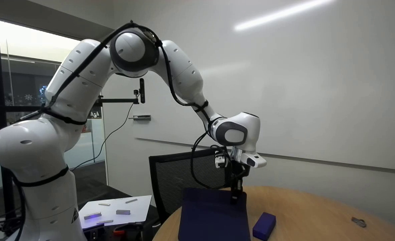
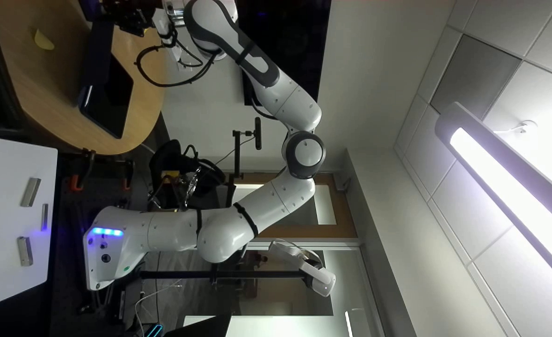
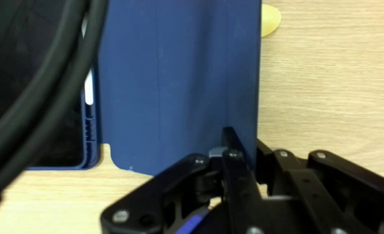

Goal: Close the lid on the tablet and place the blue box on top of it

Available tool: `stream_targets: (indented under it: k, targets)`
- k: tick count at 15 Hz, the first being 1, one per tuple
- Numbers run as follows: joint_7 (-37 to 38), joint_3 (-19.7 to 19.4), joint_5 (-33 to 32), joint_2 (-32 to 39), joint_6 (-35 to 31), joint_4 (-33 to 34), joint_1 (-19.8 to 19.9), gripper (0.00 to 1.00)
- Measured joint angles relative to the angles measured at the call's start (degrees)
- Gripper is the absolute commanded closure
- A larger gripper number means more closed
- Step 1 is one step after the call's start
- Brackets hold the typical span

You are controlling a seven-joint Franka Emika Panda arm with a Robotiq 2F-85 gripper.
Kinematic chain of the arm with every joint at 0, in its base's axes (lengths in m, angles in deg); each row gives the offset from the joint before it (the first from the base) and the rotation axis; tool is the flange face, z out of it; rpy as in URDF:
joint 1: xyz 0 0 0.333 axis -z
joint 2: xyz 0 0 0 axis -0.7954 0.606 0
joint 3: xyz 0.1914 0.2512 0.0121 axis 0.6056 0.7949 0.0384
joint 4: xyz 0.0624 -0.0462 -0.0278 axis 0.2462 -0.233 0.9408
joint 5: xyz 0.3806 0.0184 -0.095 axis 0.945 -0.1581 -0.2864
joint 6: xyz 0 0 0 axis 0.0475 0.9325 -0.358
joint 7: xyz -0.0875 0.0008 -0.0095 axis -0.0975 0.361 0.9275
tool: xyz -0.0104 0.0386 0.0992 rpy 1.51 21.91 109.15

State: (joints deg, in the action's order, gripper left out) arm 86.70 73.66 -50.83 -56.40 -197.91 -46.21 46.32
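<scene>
The tablet's navy lid (image 1: pixel 214 217) stands open and hides the tablet in an exterior view. In an exterior view the tablet (image 2: pixel 112 98) lies screen up on the table, with the lid (image 2: pixel 99 51) beside it. In the wrist view the tablet (image 3: pixel 68 139) is at left and the lid (image 3: pixel 179 81) in the middle. My gripper (image 3: pixel 245 138) has its fingers close together at the lid's free edge, near a corner, one finger on each side. The gripper (image 1: pixel 236 197) also shows there in an exterior view. The blue box (image 1: pixel 264 226) rests on the table beside the lid, apart from it.
The round wooden table (image 1: pixel 301 207) carries a small grey object (image 1: pixel 359 221) and a yellow piece (image 2: pixel 43 40). A black mesh chair (image 1: pixel 184 174) stands behind the table. A white board (image 1: pixel 113 207) with several metal bars is near the robot base. Black cables cross the wrist view.
</scene>
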Motion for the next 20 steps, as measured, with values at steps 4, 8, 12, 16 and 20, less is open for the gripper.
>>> stream_targets:
  k: [4, 8, 12, 16, 20]
  targets:
    - [-8.20, 1.55, 5.84, -2.12, 0.00, -2.12, 3.19, 0.98]
    - [-13.08, 2.02, 10.15, -2.28, 0.00, -3.67, 5.68, 0.98]
    - [-15.46, 1.97, 12.47, -2.32, -0.01, -4.95, 8.13, 0.98]
    - [-18.31, 1.88, 15.66, -2.56, -0.01, -5.98, 11.14, 0.98]
    - [-20.71, 1.85, 18.81, -2.67, -0.01, -6.41, 13.58, 0.98]
